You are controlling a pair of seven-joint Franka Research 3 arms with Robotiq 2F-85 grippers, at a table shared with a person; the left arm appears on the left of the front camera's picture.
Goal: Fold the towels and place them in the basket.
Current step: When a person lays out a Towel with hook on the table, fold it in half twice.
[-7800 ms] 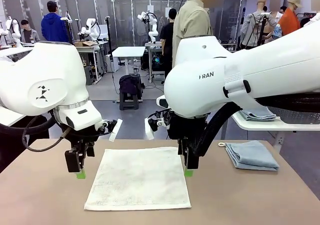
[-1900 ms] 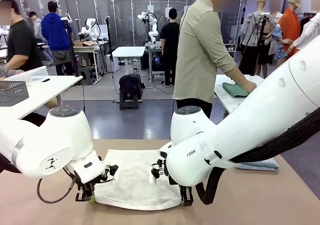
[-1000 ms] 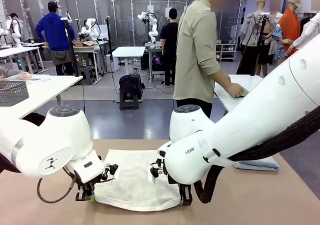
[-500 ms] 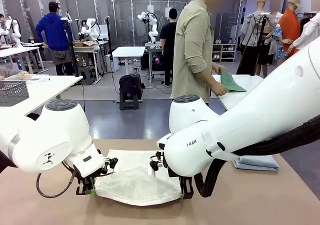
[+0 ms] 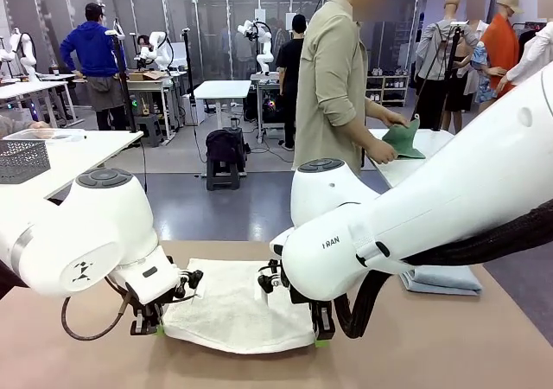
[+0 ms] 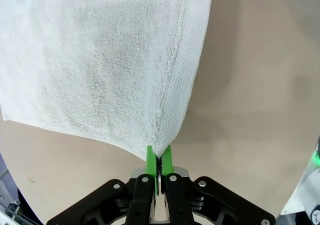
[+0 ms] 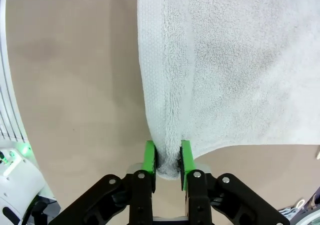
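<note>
Cream towel (image 5: 238, 311): near corners gripped by left end effector (image 6: 159, 154), right end effector (image 7: 167, 149).

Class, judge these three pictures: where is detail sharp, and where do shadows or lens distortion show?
Front view: even light, right arm looms oversized. Left wrist view: cream towel weave crisp, soft shadow beside it. Right wrist view: equally sharp; table edge bows.

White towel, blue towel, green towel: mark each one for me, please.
White towel (image 5: 233, 307): front view, middle of its terry top.
Blue towel (image 5: 445, 279): front view, top of the folded stack.
Green towel (image 5: 402, 140): front view, middle of the lifted cloth.
</note>
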